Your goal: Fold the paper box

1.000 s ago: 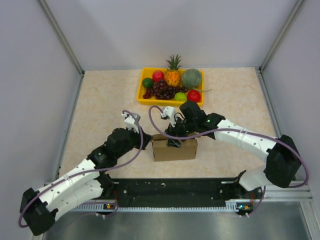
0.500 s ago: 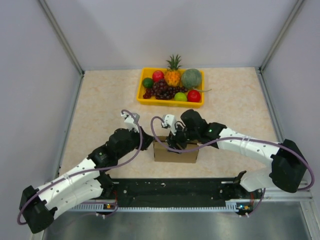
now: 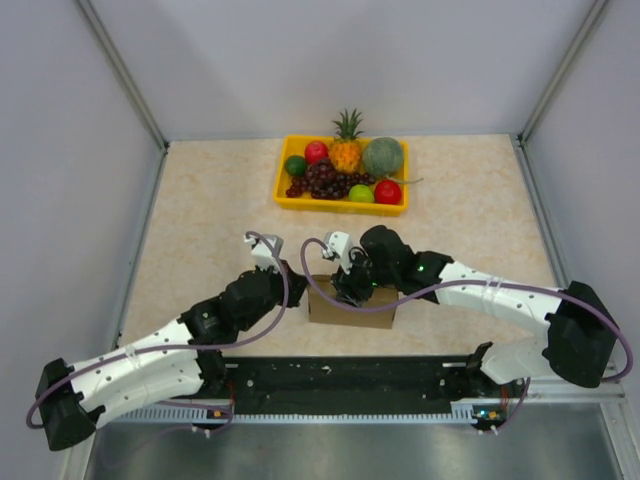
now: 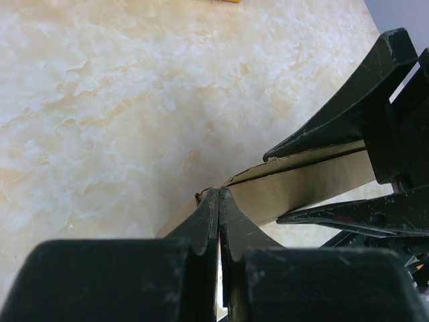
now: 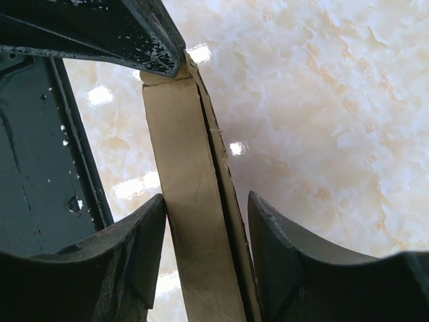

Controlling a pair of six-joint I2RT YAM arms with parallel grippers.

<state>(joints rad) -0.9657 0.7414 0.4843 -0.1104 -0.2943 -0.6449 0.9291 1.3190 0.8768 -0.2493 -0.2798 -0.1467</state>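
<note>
The paper box is a small brown carton on the table between the two arms. My left gripper is at its left end. In the left wrist view the left gripper is shut, its tips touching a corner of the box. My right gripper is over the top of the box. In the right wrist view the right gripper is open and straddles an upright cardboard edge; one finger touches it and the other stands apart. The right fingers also show in the left wrist view.
A yellow tray with a pineapple, grapes and other fruit stands behind the box. A black rail runs along the near table edge. White walls close the left, right and back.
My right gripper has stayed over the box. My left arm has stayed at the box's left end. The box has shifted slightly nearer.
</note>
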